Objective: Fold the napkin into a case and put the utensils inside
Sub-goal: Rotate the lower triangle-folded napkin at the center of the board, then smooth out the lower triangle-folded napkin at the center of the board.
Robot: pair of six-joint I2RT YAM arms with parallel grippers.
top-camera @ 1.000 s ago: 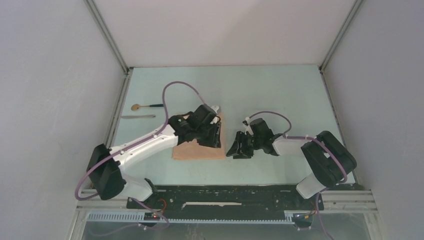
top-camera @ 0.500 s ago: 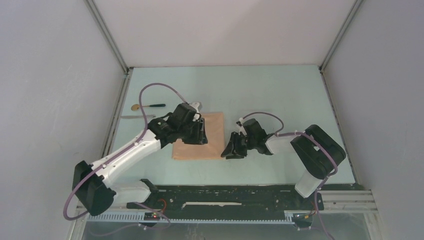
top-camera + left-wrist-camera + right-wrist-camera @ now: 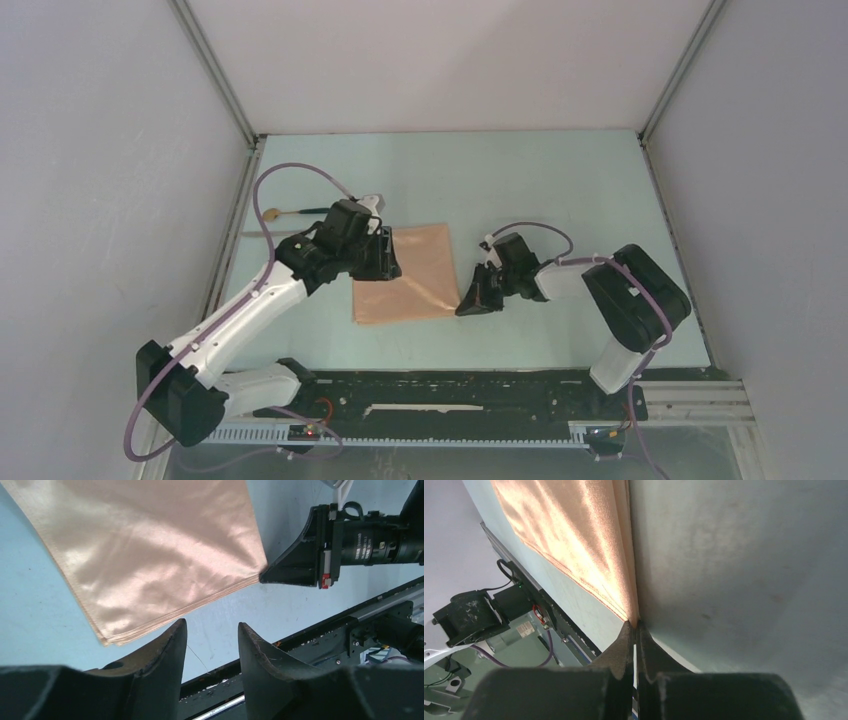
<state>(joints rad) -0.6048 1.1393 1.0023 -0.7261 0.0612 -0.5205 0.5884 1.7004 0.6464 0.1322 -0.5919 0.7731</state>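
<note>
Left fingers (image 3: 165,650) pulled back leftward above napkin (image 3: 410,280); right fingers (image 3: 624,645) now closed, pinching napkin's near-right corner.

Soft, even light; bright sheen glares off the napkin (image 3: 150,555).

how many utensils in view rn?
2. The spoon lies at the far left. The thin silvery piece lies just nearer than it, its right end hidden behind the left arm. Both are left of the napkin, outside it.
</note>
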